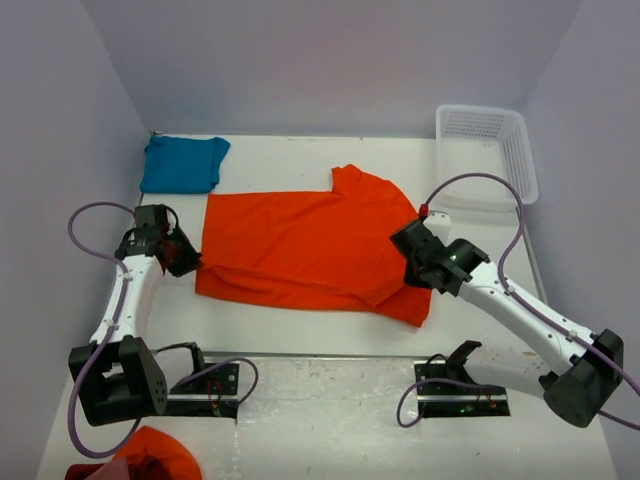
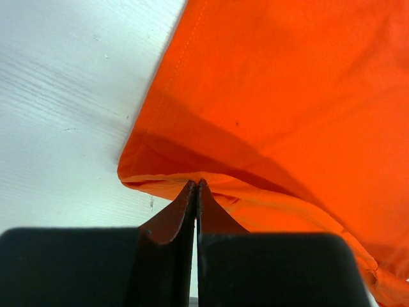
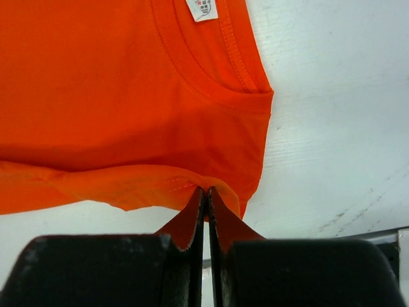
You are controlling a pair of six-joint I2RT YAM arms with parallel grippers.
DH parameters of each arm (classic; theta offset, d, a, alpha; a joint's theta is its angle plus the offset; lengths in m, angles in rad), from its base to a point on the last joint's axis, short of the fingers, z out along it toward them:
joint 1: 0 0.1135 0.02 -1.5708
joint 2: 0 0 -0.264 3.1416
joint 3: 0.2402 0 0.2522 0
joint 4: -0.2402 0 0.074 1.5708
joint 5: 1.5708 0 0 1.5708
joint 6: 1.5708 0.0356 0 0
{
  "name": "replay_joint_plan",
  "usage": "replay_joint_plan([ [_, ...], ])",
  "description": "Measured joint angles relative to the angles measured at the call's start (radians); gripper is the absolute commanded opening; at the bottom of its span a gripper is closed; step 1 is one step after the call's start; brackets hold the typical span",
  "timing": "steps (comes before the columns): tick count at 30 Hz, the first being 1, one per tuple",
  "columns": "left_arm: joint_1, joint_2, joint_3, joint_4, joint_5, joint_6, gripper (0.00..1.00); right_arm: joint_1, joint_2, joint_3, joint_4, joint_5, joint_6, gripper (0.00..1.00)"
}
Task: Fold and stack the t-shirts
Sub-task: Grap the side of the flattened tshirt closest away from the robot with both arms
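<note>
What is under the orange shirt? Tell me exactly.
Only the white table shows around the orange shirt. A lower layer of its own cloth peeks out where the left gripper and right gripper pinch its edge. Anything else beneath is covered.

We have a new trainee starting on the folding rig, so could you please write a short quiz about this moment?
1. True or false: the teal t-shirt lies apart from the orange t-shirt, towards the far left corner.
2. What is the left gripper shut on? A) the teal t-shirt B) an edge of the orange t-shirt C) nothing
3. Fill in: the white label ahead of the right gripper sits inside the orange t-shirt's ____.

Key: 1 true; 2 B; 3 collar.
</note>
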Motion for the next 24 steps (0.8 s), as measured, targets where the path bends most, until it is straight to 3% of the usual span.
replay_joint_plan([
  [24, 0.031, 0.053, -0.008, 0.013, -0.043, -0.002, 0.0, -0.13, 0.159, 0.0, 0.127, -0.045, -0.15, 0.0],
])
